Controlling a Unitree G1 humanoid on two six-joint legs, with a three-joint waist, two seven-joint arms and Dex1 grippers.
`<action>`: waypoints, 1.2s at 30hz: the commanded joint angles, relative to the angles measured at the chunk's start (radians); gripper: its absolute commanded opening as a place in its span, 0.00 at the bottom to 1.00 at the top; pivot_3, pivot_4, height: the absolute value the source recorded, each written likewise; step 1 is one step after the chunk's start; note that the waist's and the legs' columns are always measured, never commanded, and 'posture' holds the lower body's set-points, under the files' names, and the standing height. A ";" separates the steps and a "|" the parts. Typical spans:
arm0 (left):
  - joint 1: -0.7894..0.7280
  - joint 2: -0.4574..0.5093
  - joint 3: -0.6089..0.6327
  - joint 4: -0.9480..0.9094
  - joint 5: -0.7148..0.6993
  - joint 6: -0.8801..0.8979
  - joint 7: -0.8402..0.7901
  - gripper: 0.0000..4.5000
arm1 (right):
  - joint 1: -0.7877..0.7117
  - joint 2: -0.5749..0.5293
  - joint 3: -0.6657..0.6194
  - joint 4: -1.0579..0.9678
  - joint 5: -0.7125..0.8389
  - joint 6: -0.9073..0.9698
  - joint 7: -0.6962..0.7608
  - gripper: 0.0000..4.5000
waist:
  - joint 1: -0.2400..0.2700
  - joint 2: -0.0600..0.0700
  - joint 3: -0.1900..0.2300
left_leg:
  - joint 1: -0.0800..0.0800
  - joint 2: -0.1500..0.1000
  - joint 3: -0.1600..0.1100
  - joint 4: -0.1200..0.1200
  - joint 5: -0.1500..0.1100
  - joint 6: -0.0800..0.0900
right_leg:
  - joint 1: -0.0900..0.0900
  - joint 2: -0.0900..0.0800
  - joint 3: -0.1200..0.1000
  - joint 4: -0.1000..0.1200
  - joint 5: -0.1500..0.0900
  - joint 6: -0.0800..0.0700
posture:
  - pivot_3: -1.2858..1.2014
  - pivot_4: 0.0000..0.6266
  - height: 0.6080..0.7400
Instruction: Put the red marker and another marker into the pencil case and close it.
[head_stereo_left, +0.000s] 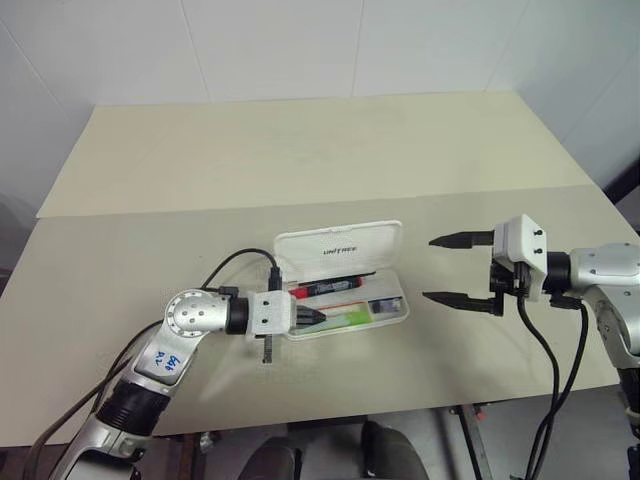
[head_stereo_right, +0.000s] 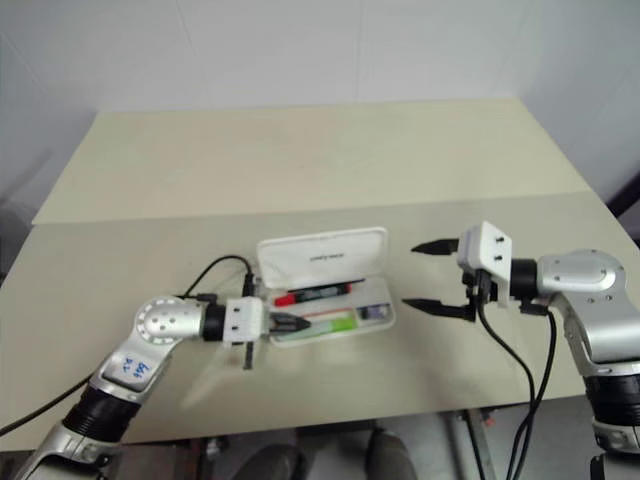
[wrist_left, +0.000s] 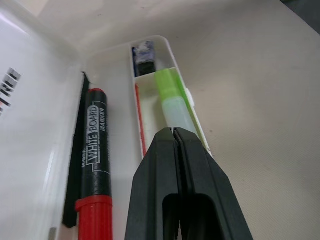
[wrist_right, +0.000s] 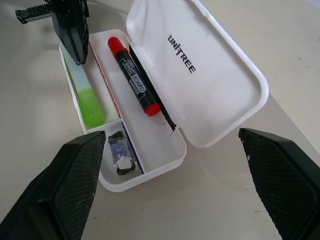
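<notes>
White hard-plastic pencil case (head_stereo_left: 345, 300) with rounded corners, lying open near the front of the beige tabletop (head_stereo_left: 300, 160), hinged lid (head_stereo_left: 338, 250) tilted back so the tray stays reachable from above. Slim red marker (wrist_right: 133, 82) with black barrel, already lying in the long compartment beside the lid hinge. Chunky translucent lime-green marker (wrist_right: 89, 102) in the narrow outer compartment, set lengthwise to fit between the walls. Small dark block (wrist_right: 120, 159) in the end compartment. Left gripper (wrist_left: 175, 131), fingers pressed together and holding nothing, tip resting at or just above the pale end of the green marker, apparently nudging it flat so the lid can shut. Right gripper (head_stereo_left: 455, 268), fingers spread wide and empty, held just beside the case's far end, probably poised for the lid. Remaining step, by judgement: closing the lid.
</notes>
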 joint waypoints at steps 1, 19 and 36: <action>0.014 0.022 -0.054 0.007 0.051 -0.016 -0.032 0.02 | -0.003 0.007 -0.018 -0.030 0.019 0.001 -0.014 1.00 | 0.000 0.000 0.000 | 0.000 0.000 0.000 0.000 0.000 0.000 | 0.000 0.000 0.000 0.000 0.000 0.000 | 0.52 0.24 1.00; 0.011 0.039 -0.059 0.001 0.065 0.012 -0.006 0.02 | -0.020 0.034 0.001 -0.008 0.001 -0.016 -0.017 1.00 | -0.001 0.000 -0.001 | 0.001 0.001 0.000 0.001 0.000 0.000 | 0.002 0.001 0.001 0.000 0.000 0.000 | 0.52 0.24 1.00; 0.013 -0.017 0.007 -0.048 0.008 0.116 0.082 0.02 | -0.026 0.053 0.013 -0.009 0.004 -0.008 -0.018 1.00 | -0.001 -0.001 -0.001 | 0.001 0.000 0.000 0.002 0.000 0.000 | 0.002 0.001 0.001 0.000 0.001 0.001 | 0.52 0.24 1.00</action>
